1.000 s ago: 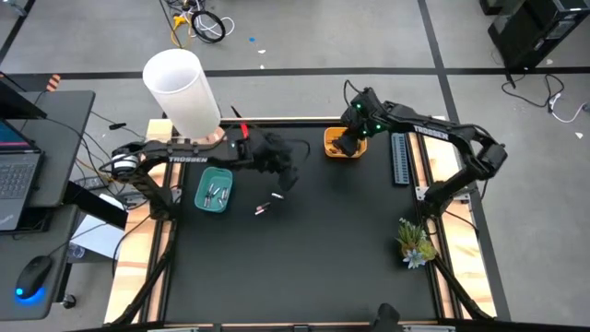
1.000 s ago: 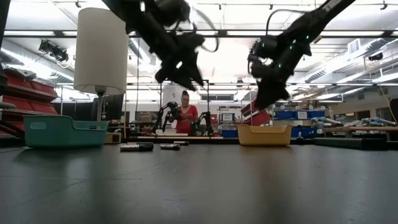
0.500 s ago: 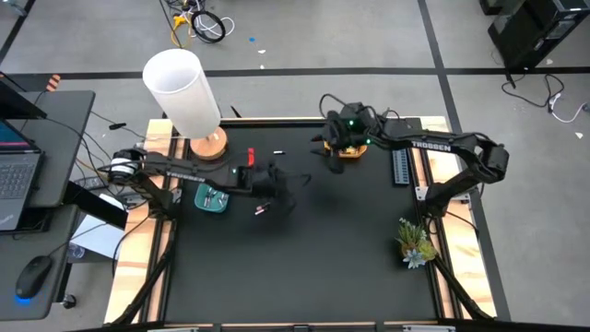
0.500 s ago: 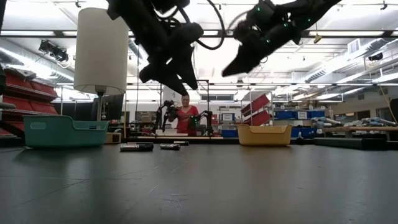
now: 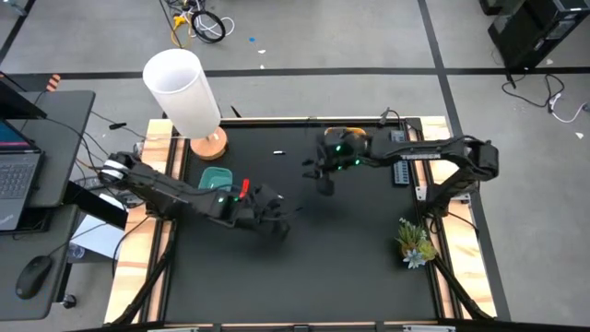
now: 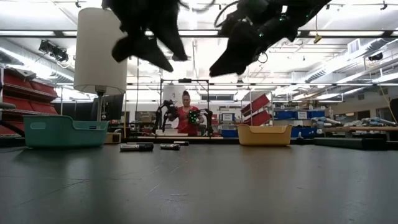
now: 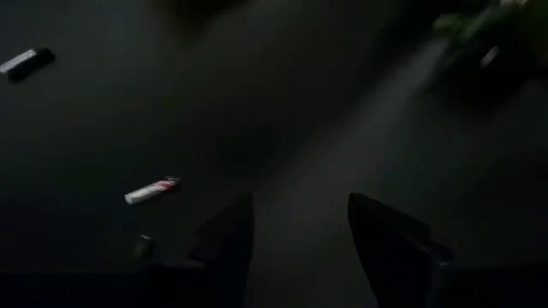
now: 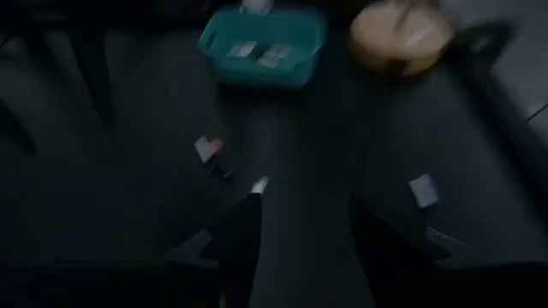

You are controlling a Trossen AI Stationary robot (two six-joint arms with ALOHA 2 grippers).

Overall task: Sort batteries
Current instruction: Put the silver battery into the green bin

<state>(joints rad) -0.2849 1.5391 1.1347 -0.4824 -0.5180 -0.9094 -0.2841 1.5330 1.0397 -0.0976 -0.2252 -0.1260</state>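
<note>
two grippers: both hang above the black table (image 5: 369, 267), jaws parted, nothing between the fingers.
change: the left gripper (image 5: 273, 214) has swung from beside the teal bin (image 5: 215, 176) toward the near middle of the mat; the right gripper (image 5: 323, 177) has left the yellow bin (image 5: 339, 136) and moved left and nearer.
left jaws: wide apart and empty (the wrist view shows bare mat in the gap).
right jaws: apart and empty.
batteries near left gripper: a white one with a red end (image 7: 151, 191) lies on the mat just beside the fingers, another (image 7: 26, 61) farther off.
batteries near right gripper: small pieces (image 8: 208, 150) lie on the mat just ahead of the fingers.
other batteries: one light battery (image 5: 278, 151) lies far on the mat, between the lamp base (image 5: 208, 143) and the yellow bin.
only in right wrist view: batteries inside the teal bin.
only in low view: a person (image 6: 186, 116) in red beyond the table.
only in high and left wrist views: a plant sprig (image 5: 415, 242) at the right edge.
</note>
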